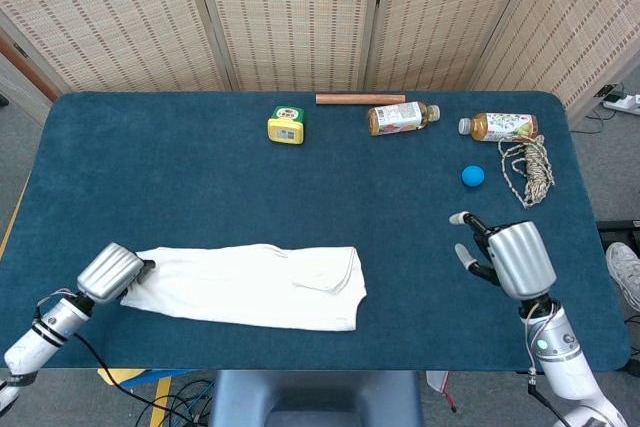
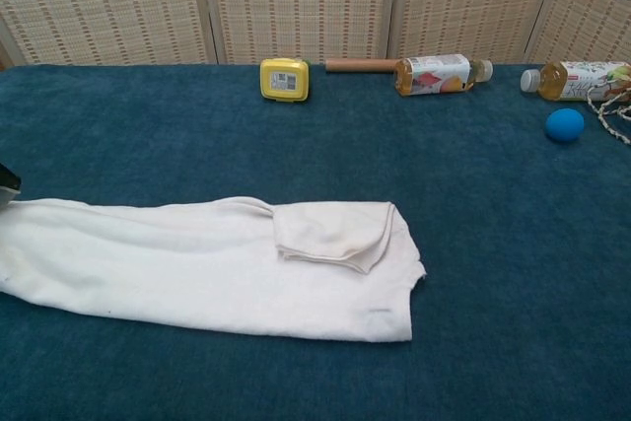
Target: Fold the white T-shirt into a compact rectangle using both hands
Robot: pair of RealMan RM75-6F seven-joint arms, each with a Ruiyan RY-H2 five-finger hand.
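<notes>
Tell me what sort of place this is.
Probably a staged robot test or data-collection setup rather than a home: a table covered in blue cloth, woven folding screens closing off the back, and unrelated props along the far edge, such as a blue ball, a coil of rope and two drink bottles.

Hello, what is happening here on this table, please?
A two-armed robot is folding a white T-shirt on a blue table. The left hand grips the shirt's left end; the shirt lies as a long folded strip. The right hand hovers apart at the right, fingers spread, holding nothing.
</notes>
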